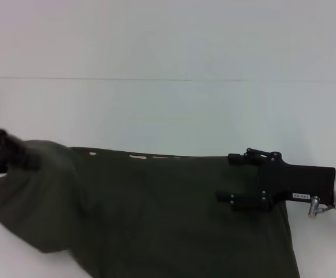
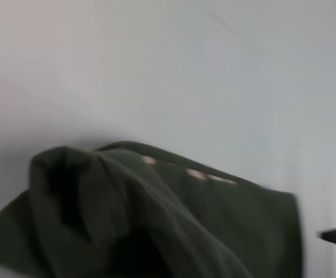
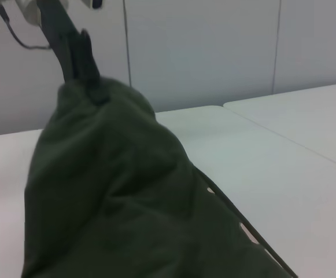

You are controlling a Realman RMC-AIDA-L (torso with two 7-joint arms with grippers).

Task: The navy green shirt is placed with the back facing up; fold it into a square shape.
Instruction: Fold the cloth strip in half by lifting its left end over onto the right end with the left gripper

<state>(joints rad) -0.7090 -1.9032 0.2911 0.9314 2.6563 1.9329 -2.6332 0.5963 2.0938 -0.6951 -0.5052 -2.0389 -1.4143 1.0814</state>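
Observation:
The navy green shirt (image 1: 156,220) lies across the near part of the white table (image 1: 168,116), its far edge with a pale label strip showing. My left gripper (image 1: 23,156) at the far left is shut on a bunch of the shirt's left side and holds it lifted. The right wrist view shows this gripper (image 3: 92,87) with the shirt (image 3: 110,191) draped down from it. My right gripper (image 1: 224,177) rests low over the shirt's right part, its two fingers spread apart, empty. In the left wrist view the shirt (image 2: 214,220) is bunched up close.
The white table stretches far beyond the shirt to a seam line (image 1: 98,79). In the right wrist view a second white table (image 3: 306,127) adjoins, with grey wall panels (image 3: 202,52) behind.

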